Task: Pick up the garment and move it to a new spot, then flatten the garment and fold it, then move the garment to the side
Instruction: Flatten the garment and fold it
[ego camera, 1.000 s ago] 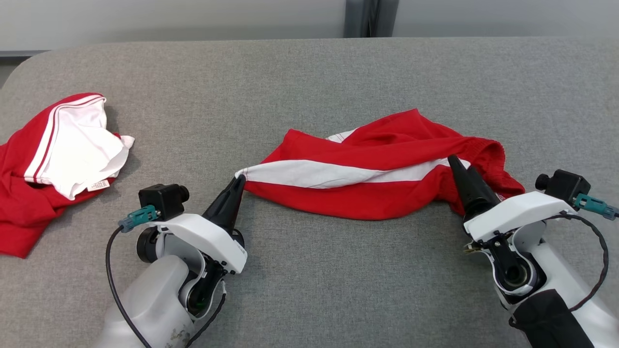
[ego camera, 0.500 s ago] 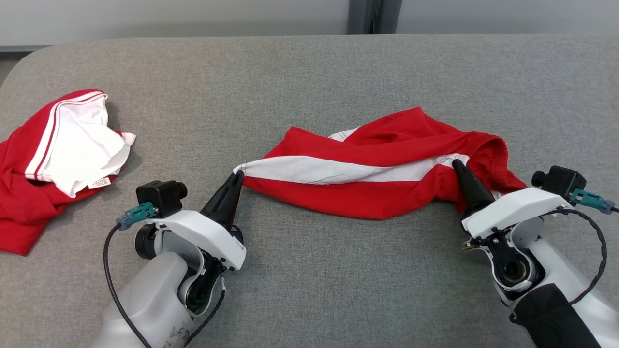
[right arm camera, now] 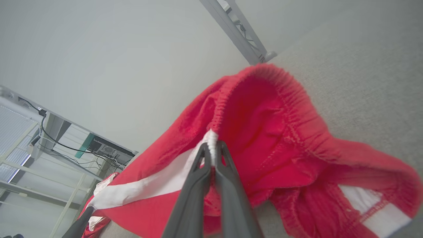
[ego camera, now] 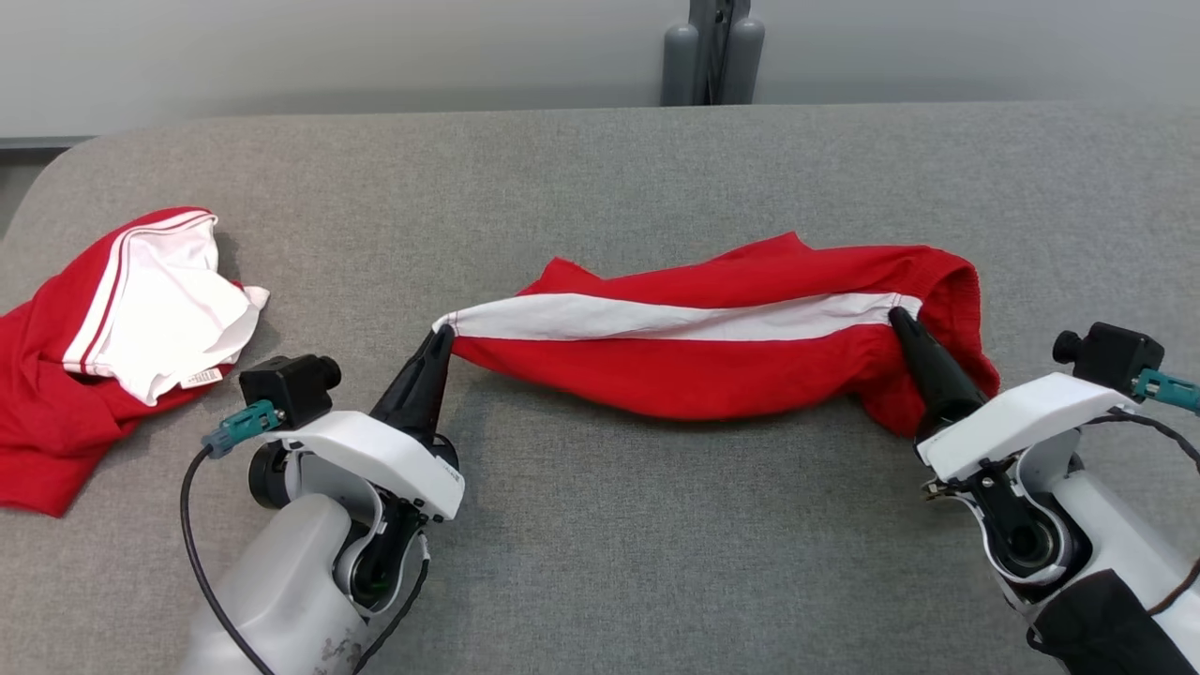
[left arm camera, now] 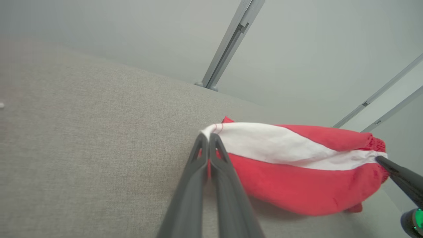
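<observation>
Second garment running off-picture at the left edge of the table; underside of the garment lying hidden.

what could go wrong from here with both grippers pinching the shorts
1. The left gripper holds just the hem corner of the shorts, the right gripper only the waistband edge; a hard pull might slip either grip.
2. The cloth is bunched and the waistband hangs loose by the right gripper, so it may lie down creased.
3. A second red garment lies to the left; a move that way could drag onto it.
</observation>
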Tool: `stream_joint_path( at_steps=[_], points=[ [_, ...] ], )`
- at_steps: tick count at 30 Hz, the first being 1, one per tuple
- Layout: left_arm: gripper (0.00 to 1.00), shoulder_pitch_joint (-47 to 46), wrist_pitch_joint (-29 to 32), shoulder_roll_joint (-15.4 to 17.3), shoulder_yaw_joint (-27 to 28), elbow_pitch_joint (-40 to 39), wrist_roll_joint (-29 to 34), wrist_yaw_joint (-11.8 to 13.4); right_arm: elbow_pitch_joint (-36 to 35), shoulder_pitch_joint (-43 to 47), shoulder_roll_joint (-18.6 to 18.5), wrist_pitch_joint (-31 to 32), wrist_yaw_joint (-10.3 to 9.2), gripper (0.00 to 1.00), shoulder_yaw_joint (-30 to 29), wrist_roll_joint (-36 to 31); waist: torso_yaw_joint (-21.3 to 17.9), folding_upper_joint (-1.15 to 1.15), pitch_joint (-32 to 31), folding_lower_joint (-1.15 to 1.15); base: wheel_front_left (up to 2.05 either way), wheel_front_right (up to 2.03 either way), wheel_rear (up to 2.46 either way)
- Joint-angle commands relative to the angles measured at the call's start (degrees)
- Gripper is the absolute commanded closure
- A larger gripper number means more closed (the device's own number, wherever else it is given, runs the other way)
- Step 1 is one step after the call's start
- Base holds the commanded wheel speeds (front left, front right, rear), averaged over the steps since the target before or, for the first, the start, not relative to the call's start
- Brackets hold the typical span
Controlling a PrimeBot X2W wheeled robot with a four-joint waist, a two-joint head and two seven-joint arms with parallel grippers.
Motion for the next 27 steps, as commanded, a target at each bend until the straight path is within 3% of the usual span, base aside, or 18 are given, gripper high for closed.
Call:
stream_joint_path(
  at_steps=[1,10,16,22,27],
  points=[
    [1.0,0.5,-0.3,0.2,0.8,-0.3,0.7,-0.1,-0.9,0.7,-0.9,0.4,0.04,1.0,0.0,0.6,-0.3,0.0,-0.8,0.0,0.0,0.0,0.0],
    [1.0,4.3,-0.3,-1.0,7.6,-2.5,4.6,-0.1,-12.7,3.3,-8.2,9.9,0.04,1.0,1.3,5.5,-1.6,0.0,-5.3,0.0,0.0,0.0,0.0],
    [1.0,6.5,-0.3,-2.3,12.6,-3.8,7.3,-0.1,-19.0,4.3,-12.6,15.5,0.04,1.0,-1.0,10.1,-2.2,0.0,-7.8,0.0,0.0,0.0,0.0],
    [1.0,8.0,-0.3,-3.9,17.8,-5.5,10.2,-0.1,-22.3,4.7,-14.3,18.7,0.04,1.0,-4.9,17.2,-2.2,0.0,-9.7,0.0,0.0,0.0,0.0],
    [1.0,8.4,-0.3,-5.0,21.4,-8.2,12.5,-0.1,-22.0,2.3,-14.7,19.1,0.04,1.0,-6.2,17.9,-2.1,0.0,-10.5,0.0,0.0,0.0,0.0]
  ],
)
